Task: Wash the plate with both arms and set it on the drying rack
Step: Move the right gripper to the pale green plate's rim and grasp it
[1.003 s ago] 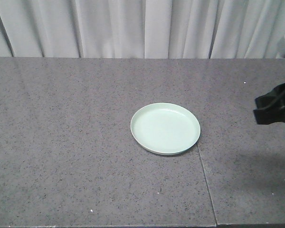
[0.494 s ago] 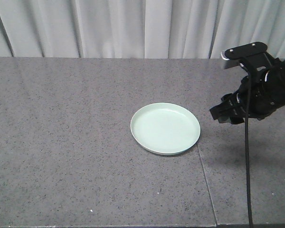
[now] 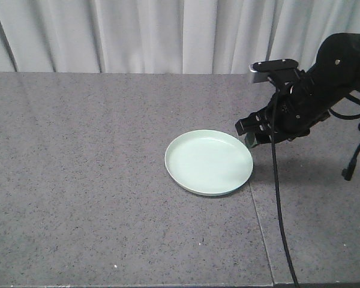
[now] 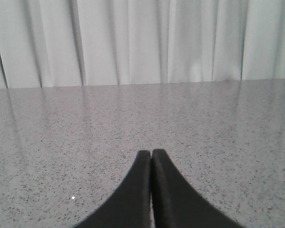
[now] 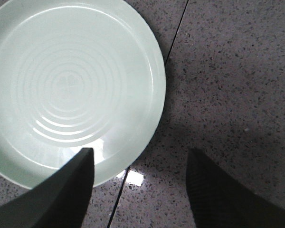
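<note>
Mint-green plate (image 3: 209, 162) flat on the speckled grey table (image 3: 78, 180), face up and bare, just left of a seam (image 3: 261, 234) in the top. Right arm (image 3: 324, 78) extended from the right, jaws spread wide and poised at the plate's far-right rim. From the right wrist view, one finger (image 5: 71, 190) over the plate's edge, the other over bare table; contact with the rim not discernible. Left jaws pressed together, tips touching, holding nothing, pointed across open table toward the curtain (image 4: 133, 42). Drying rack in none of the views. Step in hand, by all appearances: the first grasp of the plate. Next, probably: down to bracket the low rim, then a gentle close, smooth ware on a smooth top being apt to skid.
</note>
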